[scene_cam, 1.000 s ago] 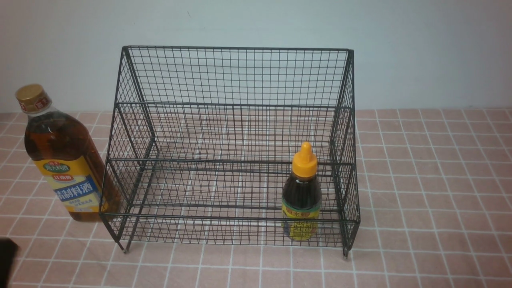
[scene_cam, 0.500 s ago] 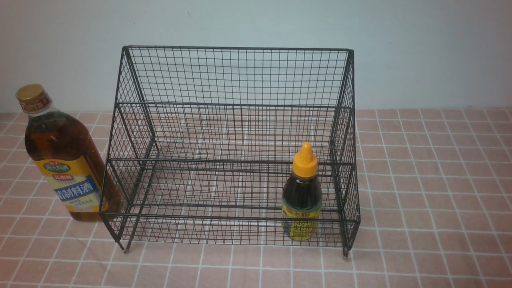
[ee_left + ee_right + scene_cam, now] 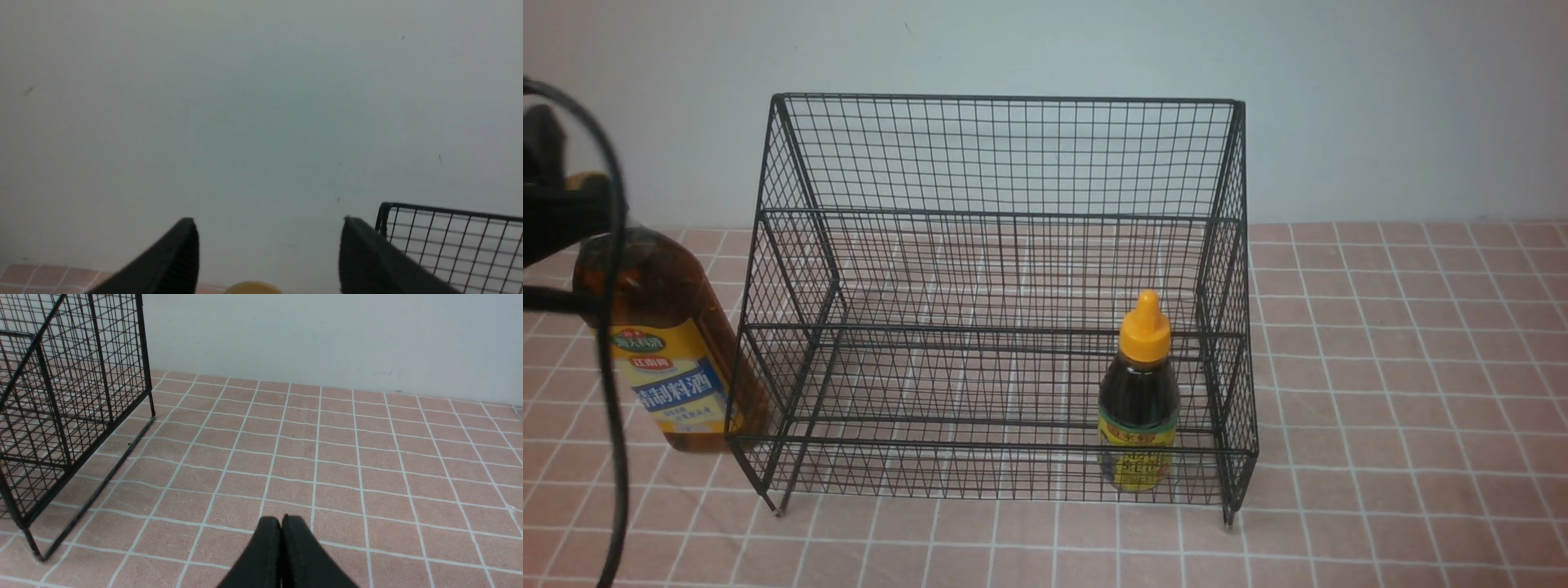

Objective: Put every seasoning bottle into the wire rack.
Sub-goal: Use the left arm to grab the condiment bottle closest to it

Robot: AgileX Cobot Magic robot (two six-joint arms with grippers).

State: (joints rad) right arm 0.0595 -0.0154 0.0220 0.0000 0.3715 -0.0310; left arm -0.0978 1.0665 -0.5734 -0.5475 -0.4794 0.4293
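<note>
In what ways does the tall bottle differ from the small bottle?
The tall bottle is much bigger than the small bottle. The tall bottle holds amber liquid; the small bottle looks nearly black. The tall bottle stands on the tiles left of the rack; the small bottle stands inside it, on the lower step. Both are upright with yellow labels.

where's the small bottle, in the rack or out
In: the small dark bottle stands inside the wire rack, behind its front mesh.
</note>
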